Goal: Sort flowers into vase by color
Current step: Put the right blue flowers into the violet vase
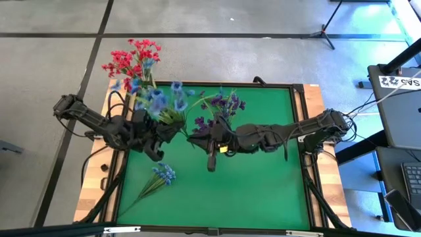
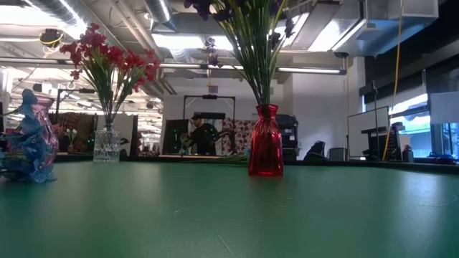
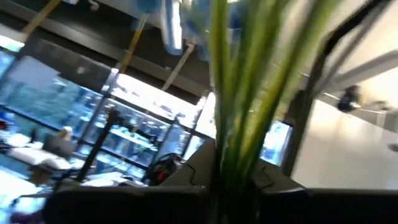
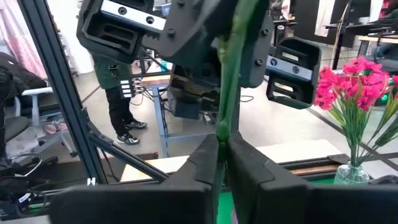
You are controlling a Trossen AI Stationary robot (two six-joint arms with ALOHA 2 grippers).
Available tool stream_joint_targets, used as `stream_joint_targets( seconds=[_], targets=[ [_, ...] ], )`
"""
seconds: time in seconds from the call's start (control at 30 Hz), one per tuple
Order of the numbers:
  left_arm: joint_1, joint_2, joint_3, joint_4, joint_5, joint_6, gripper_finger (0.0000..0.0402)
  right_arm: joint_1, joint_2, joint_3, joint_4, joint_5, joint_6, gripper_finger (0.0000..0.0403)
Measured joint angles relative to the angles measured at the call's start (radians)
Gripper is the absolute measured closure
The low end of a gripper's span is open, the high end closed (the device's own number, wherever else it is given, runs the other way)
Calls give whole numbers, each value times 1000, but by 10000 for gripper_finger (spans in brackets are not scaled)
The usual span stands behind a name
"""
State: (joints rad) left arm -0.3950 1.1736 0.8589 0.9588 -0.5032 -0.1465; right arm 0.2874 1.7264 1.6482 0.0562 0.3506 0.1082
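A bunch of light blue flowers (image 1: 158, 100) is held up over the green table's far left part, its green stems (image 1: 176, 118) running down toward both grippers. My left gripper (image 1: 172, 129) is shut on the stems. My right gripper (image 1: 193, 137) comes from the right and is shut on the same stems, just beside the left one. Purple flowers (image 1: 223, 105) stand in a red vase (image 2: 265, 150). Red-pink flowers (image 1: 133, 58) stand in a clear glass vase (image 2: 106, 145). Another light blue sprig (image 1: 161, 176) lies flat on the table. My left gripper has the bunch's green stems (image 3: 231, 168) between its two fingers, which point slanting upward. The blossoms stand above the fingers, clear of the table. My right gripper pinches the stems (image 4: 221, 134) between its two fingers, level from the table's right and across them. The stems stand roughly upright in the hold.
A pink glass vase (image 2: 32, 140) stands at the table's left. A black rim (image 1: 299, 89) frames the green table. The near half of the table holds only the lying sprig. A person (image 4: 118, 93) stands beyond the table.
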Motion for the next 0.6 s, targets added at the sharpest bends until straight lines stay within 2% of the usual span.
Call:
stream_joint_targets(
  seconds=[0.1, 0.23, 0.33, 0.43, 0.6],
  targets=[
    [0, 0, 0, 1, 53, -3, 344, 1, 0, 0, 10, 6, -2, 389],
    [-9, -12, 0, 1, 53, 2, 299, 0, 0, 0, 73, 10, -12, 391],
    [-33, -19, 0, 23, 50, 89, 274, 0, 0, 0, 141, 19, -25, 391],
    [-55, -20, 1, 72, 54, 152, 258, 1, 0, 0, 202, 39, -55, 397],
    [-34, -9, 1, 73, 53, 149, 249, -8, -1, 0, 247, 65, -73, 392]
  ],
)
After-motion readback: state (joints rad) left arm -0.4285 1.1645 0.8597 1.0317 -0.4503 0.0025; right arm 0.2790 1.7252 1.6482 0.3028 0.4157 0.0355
